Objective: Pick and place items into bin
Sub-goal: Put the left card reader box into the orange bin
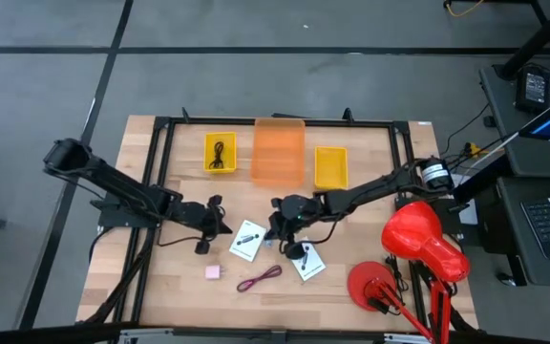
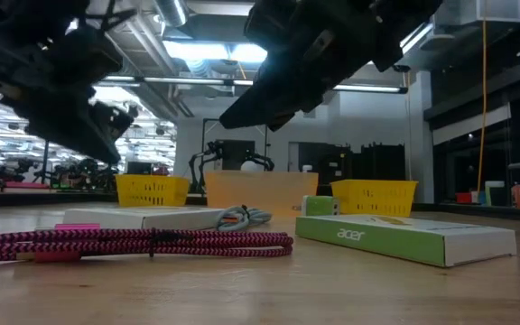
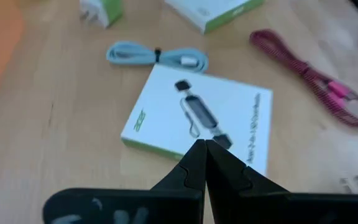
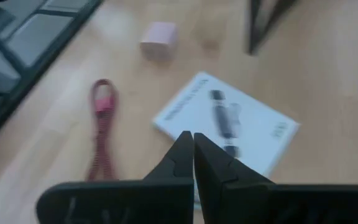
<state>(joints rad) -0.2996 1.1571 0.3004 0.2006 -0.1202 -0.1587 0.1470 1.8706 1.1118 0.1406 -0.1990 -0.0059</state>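
1. The items lie loose on the near middle of the counter (image 1: 160, 277), only a black cord yet in a bin; one white box (image 1: 246, 240) sits between the two grippers, the second white box (image 1: 307, 264) just right of and nearer than it.
2. The left gripper (image 1: 220, 225) hangs just left of the first box with its fingers pressed together, holding nothing; the right gripper (image 1: 280, 227) hangs just right of that box, fingers likewise pressed together and empty.
3. I judge the step in hand to be the approach to a pick, likely this box; to do it well the fingers must spread before descending, straddle the box across its narrow side, and close squarely so the flat box does not skid on the wood.
4. Only one arm should go in, since both crowd the same box; the other should hold clear.
5. The pale blue cord (image 3: 156, 56) lies just right of the box and should not be caught in the pinch.
6. Count: two white boxes; one maroon cord (image 1: 260, 278); one pale blue cord; one pink square (image 1: 214, 272); one green-and-white cube (image 3: 102, 11).
7. At the far side stand three bins: a yellow bin (image 1: 221, 153) on the left with a black cord (image 1: 220, 153) in it, an orange bin (image 1: 279, 151) in the middle, a second yellow bin (image 1: 330, 167) on the right.
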